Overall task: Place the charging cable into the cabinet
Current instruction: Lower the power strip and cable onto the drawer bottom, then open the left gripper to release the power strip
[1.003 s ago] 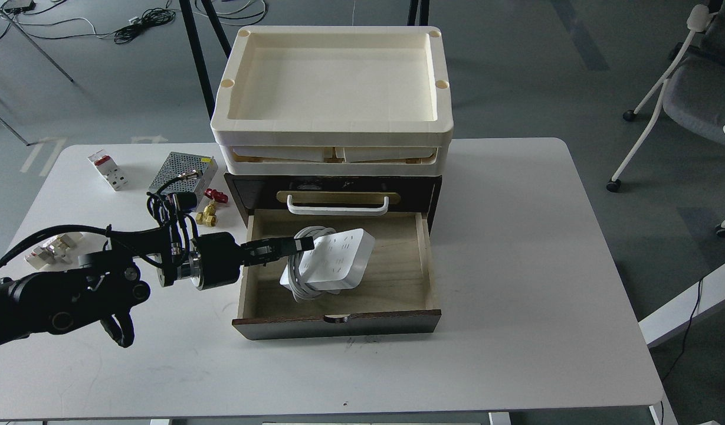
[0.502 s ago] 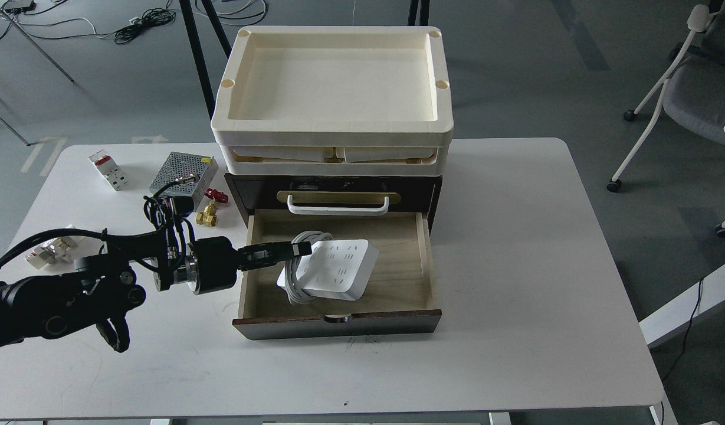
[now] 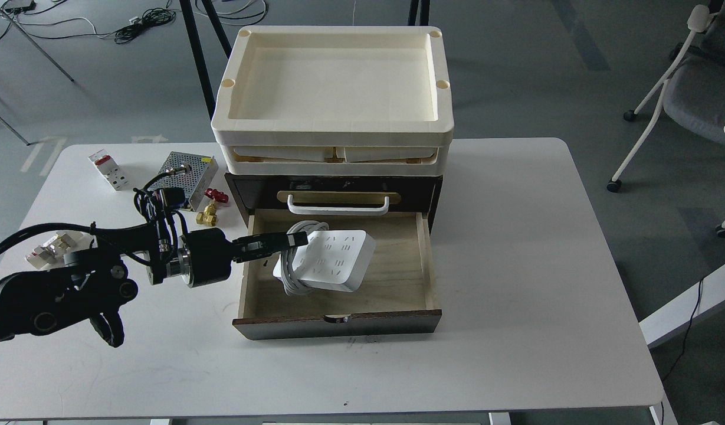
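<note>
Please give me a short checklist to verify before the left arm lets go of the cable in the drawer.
1. Drawer open wide: ok.
2. Cable over the drawer, inside its walls: ok.
3. Left pincer at the cable's left end: ok; real grip: cannot tell.
4. Cable resting on the drawer floor: cannot tell.
5. Cord coiled, none hanging over the drawer wall: ok.
6. Right arm clear: not in view, cannot tell.

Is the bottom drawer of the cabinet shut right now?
No, the cabinet drawer is pulled out, with the charging cable over its pale interior.
</note>
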Tool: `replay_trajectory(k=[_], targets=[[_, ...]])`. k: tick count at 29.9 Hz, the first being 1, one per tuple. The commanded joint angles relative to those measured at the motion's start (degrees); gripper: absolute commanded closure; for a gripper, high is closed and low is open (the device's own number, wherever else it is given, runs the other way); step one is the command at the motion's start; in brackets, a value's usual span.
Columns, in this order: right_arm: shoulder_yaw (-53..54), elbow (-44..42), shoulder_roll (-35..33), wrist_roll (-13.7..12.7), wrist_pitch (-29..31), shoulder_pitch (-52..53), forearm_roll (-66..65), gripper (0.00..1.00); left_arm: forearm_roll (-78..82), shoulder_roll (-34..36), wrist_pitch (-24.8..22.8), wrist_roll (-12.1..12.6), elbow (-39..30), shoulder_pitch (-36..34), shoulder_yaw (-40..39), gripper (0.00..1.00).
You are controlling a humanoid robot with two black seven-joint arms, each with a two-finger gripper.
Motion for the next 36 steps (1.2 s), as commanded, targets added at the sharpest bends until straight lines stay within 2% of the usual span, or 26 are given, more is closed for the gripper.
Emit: replay_trajectory(k=[1,10,15,16,19,27,32,36], targets=[[0.0,0.0,0.2,0.3,0.0,-0.1,0.0,0.0,-0.2,-1.0,0.0,0.0,1.5,0.1,0.0,0.97],[0.0,0.0,0.3,0.3,0.0,-0.2,0.0,0.0,-0.2,-3.7,-0.2,0.0,6.1,0.4,0.1,0.96],[0.0,0.0,0.3,0.3,0.0,-0.2,0.0,0.0,-0.2,-4.0,-0.1,0.0,6.1,1.0,0.1,0.91],[0.0,0.0,0.3,0.3,0.0,-0.3,0.0,0.0,-0.2,-4.0,0.0,0.0,6.1,1.1,0.1,0.88],[0.0,0.0,0.3,0.3,0.0,-0.3,0.0,0.0,-0.3,-4.4,0.3,0.0,6.1,1.2,-0.1,0.7],[0.0,0.0,0.3,0.3,0.0,-0.7,0.0,0.0,-3.1,-4.9,-0.2,0.0,6.0,1.3,-2.5,0.43],[0.1,0.0,0.2,0.3,0.0,-0.7,0.0,0.0,-6.7,-2.5,-0.5,0.0,5.6,1.6,-2.5,0.37],[0.1,0.1,0.2,0.3,0.0,-0.7,0.1,0.0,-11.9,2.8,-3.2,0.0,5.3,4.5,-4.8,0.34]])
